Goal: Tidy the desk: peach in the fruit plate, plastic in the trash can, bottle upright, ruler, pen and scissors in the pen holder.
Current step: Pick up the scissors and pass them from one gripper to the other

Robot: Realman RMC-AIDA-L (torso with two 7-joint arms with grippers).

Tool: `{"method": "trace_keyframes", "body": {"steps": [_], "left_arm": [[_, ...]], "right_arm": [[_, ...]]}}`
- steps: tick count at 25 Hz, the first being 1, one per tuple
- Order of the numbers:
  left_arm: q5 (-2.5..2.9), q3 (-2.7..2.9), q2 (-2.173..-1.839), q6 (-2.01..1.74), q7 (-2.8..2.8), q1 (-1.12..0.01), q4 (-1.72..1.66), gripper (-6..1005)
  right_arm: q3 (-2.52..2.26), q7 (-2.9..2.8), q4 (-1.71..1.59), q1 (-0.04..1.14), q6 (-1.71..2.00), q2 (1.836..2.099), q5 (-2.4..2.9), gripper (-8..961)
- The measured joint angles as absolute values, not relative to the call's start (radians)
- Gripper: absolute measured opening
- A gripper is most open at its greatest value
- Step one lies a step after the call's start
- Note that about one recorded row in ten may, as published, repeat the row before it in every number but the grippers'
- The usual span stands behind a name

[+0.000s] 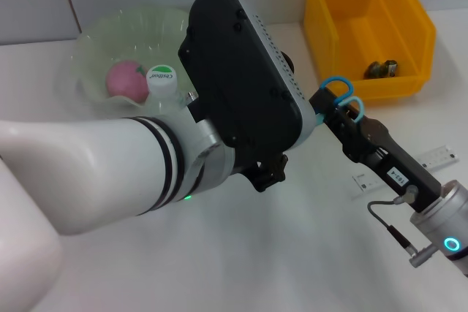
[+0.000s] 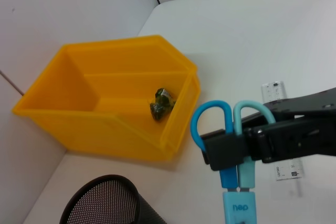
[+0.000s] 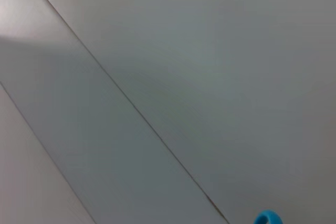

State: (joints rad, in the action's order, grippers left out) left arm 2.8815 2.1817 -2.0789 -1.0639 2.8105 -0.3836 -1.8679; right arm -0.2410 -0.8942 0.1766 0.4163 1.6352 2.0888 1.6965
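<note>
My right gripper [image 1: 338, 109] is closing on the scissors' blue handles while my left gripper holds them above the table, in front of the yellow trash can [image 1: 369, 20]. The left wrist view shows the scissors [image 2: 239, 203] hanging blades down between my grippers [image 2: 233, 148], beside the black mesh pen holder [image 2: 105, 203]. Crumpled plastic [image 1: 382, 69] lies in the trash can. The peach [image 1: 126, 80] sits in the clear fruit plate [image 1: 95, 34], and the bottle [image 1: 161, 77] stands upright next to it. The ruler [image 1: 439, 160] lies flat on the table at right. The pen is out of view.
My left arm [image 1: 146, 166] crosses the middle of the head view, its gripper [image 1: 292, 85] raised over the table and hiding the pen holder there. The right wrist view shows only a grey wall and a blue scissor loop [image 3: 269, 217].
</note>
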Motion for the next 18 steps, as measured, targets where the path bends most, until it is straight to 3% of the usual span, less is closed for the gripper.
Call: {"method": "trace_keyframes", "body": {"steps": [8, 18], "left_arm": [[2.882, 2.194, -2.079, -1.063, 2.813, -0.384, -1.859, 268], [2.881, 2.195, -2.08, -1.061, 2.826, -0.385, -1.86, 489]], "right_arm": [[-0.239, -0.89, 0.178, 0.411, 1.648, 2.089, 1.693, 147], [-0.224, -0.897, 0.175, 0.397, 1.643, 2.087, 1.688, 80]]}}
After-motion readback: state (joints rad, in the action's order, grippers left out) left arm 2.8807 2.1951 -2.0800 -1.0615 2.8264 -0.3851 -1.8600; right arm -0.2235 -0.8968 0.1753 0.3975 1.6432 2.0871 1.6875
